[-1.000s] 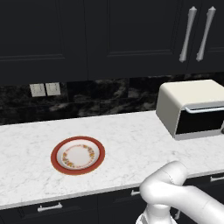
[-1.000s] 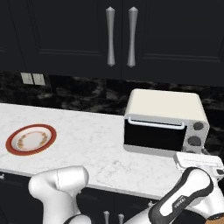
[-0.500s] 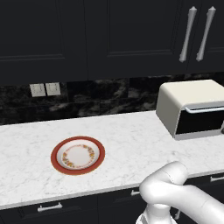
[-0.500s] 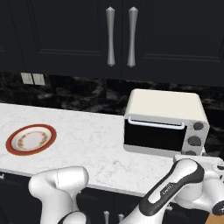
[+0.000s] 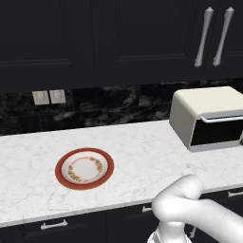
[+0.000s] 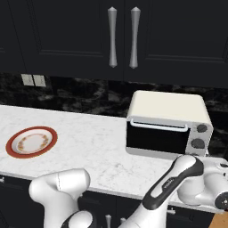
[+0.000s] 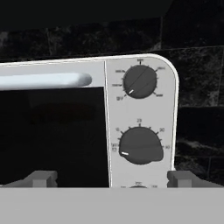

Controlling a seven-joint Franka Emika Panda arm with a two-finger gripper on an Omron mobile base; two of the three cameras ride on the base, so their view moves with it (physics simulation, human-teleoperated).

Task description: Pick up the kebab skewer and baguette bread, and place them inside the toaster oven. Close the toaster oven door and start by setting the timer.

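Evidently the task is near its end: the toaster oven stands on the right of the marble counter with its dark glass toaster oven door shut, and the red-rimmed plate on the left lies bare, so the kebab skewer and baguette bread are presumably inside, though the dark glass in the hand view does not let me confirm it. What appears left is the timer. The gripper faces the oven's control panel at its right end, its two finger tips spread wide apart and holding nothing, roughly straddling the middle knob, with the upper knob above and the silver handle to the left. Nothing stands between the fingers and the knobs. Black cabinets hang above, a dark stone backsplash with wall outlets runs behind.
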